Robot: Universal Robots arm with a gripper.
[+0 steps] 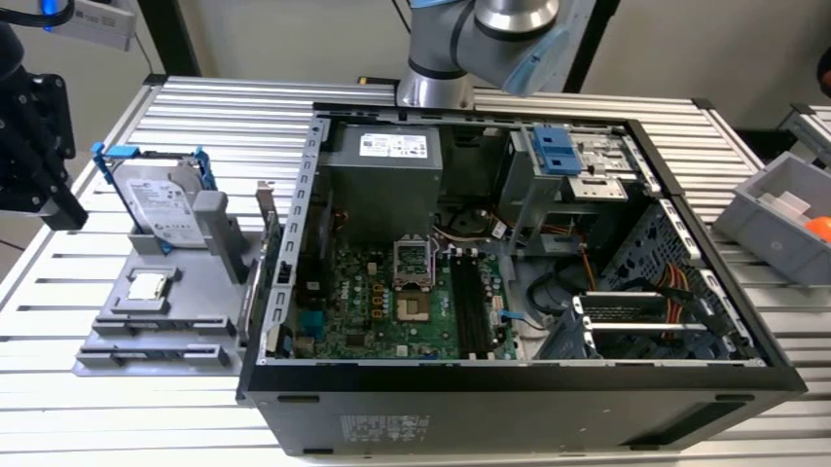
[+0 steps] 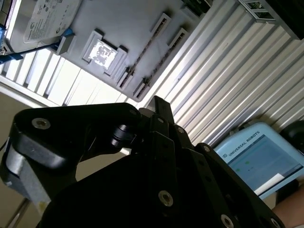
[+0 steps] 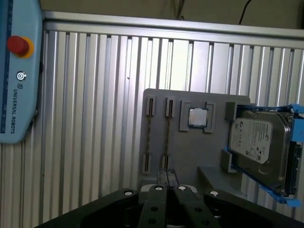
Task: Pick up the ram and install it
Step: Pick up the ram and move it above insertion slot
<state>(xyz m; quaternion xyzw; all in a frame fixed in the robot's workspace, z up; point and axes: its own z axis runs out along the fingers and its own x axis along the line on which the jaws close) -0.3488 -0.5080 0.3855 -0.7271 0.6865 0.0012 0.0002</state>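
In both wrist views a grey fixture [image 3: 190, 156] lies on the slatted table. It has two long narrow slots [image 3: 150, 137] [image 2: 142, 50], and a thin dark strip runs along each one. The strips may be ram seen edge-on; I cannot tell. My gripper [image 3: 166, 178] hangs high above the near end of these slots, its black fingers [image 2: 159, 107] pressed together with nothing between them. In the exterior view the gripper [image 1: 58, 209] is a black mass at the left edge, above and left of the fixture [image 1: 117, 336]. The motherboard's dark memory slots [image 1: 474, 302] lie inside the open computer case [image 1: 520, 375].
A silver hard drive in a blue frame [image 1: 162, 204] [image 3: 259, 140] stands on the fixture, with a small square processor chip [image 1: 150, 284] [image 3: 197, 117] beside it. A pendant with a red button [image 3: 16, 71] is held by a person at the table's side. A grey bin [image 1: 785, 219] sits at the exterior view's right.
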